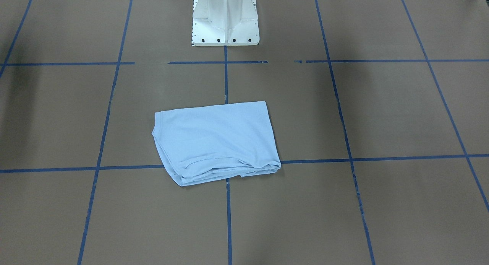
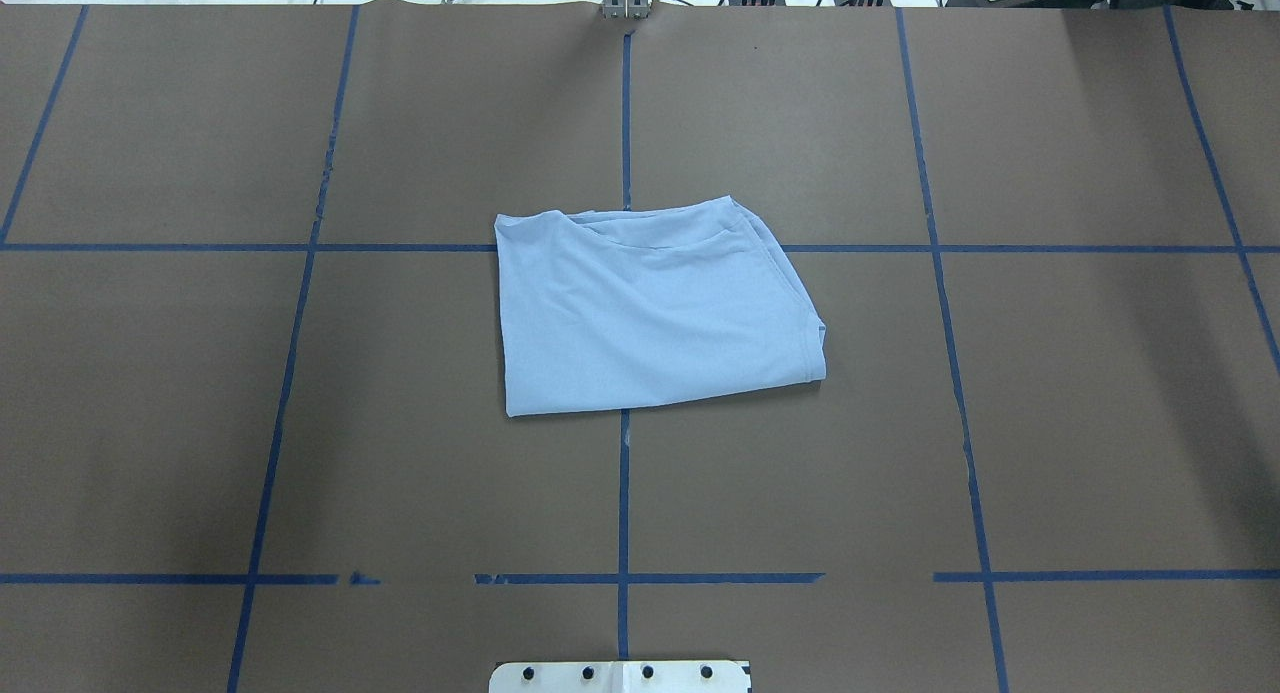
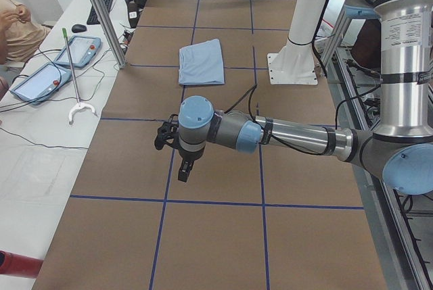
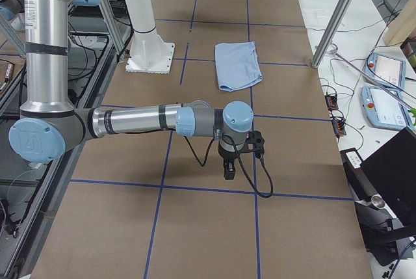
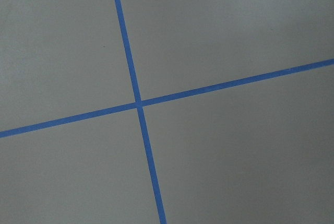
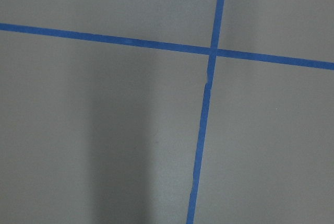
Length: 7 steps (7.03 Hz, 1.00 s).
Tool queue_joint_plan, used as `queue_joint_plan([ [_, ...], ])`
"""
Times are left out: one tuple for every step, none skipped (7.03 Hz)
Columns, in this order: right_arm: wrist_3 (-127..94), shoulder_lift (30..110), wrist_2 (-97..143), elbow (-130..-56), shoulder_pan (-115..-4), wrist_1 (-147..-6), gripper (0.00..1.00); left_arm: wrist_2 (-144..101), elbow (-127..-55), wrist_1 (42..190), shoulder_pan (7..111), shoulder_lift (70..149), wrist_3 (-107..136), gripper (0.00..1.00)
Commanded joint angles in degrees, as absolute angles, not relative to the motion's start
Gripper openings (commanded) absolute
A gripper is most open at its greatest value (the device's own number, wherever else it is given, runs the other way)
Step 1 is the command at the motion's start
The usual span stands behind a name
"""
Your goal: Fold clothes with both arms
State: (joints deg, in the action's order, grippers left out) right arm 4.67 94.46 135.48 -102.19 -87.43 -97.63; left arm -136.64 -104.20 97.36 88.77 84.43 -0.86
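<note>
Garment: The light blue T-shirt [image 2: 655,308] lies as a compact, roughly rectangular packet at the centre of the table [image 1: 382,104]. It sits in front of the white pedestal [image 1: 225,20] and straddles a crossing of the blue tape lines [image 2: 624,123].
Fold condition: Stacked layers show along the edge away from the robot, and a hemmed edge faces the robot's right. Neither print nor label is visible. Judgement: folding looks complete or very nearly so.
Contact: Nothing touches the shirt.
Left arm [image 3: 298,134]: Stretched high over bare paper, well apart from the shirt, toward the table's left end. The placement appears meant to leave the garment unobstructed.
Left gripper [image 3: 184,168]: Points down above the table. Seen only from the side, so its opening cannot be told. Its wrist view shows only paper and tape.
Right arm [image 4: 136,120]: Mirrors the left arm at the opposite end.
Right gripper [image 4: 229,168]: Points down. Opening cannot be told.
</note>
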Motion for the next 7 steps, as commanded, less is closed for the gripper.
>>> queue_joint_plan([
  [4.66, 95.36, 135.09, -104.68, -87.80, -97.73, 1.00, -136.67, -105.11, 97.29, 88.77, 84.99, -0.79, 1.00],
  [4.75, 95.62, 135.61, -106.07, -87.80, -97.91, 1.00, -136.58, -105.64, 97.29, 88.68, 84.99, -0.70, 1.00],
  [4.75, 95.19, 135.53, -106.26, -86.24, -97.82, 1.00, -136.50, -105.04, 97.29, 88.68, 85.08, -0.70, 1.00],
  [4.75, 94.92, 135.18, -107.04, -85.61, -97.91, 1.00, -136.58, -104.86, 97.29, 88.77, 84.99, -0.70, 1.00],
  [4.75, 94.66, 134.48, -107.05, -84.04, -99.91, 1.00, -136.58, -104.68, 97.29, 88.77, 84.82, -0.79, 1.00],
  [4.75, 92.31, 132.56, -107.14, -84.20, -104.37, 1.00, -136.58, -104.42, 97.29, 88.77, 84.64, -0.88, 1.00],
  [4.75, 90.89, 131.93, -107.31, -84.90, -108.85, 1.00, -136.58, -103.81, 97.29, 88.77, 84.64, -1.05, 1.00],
])
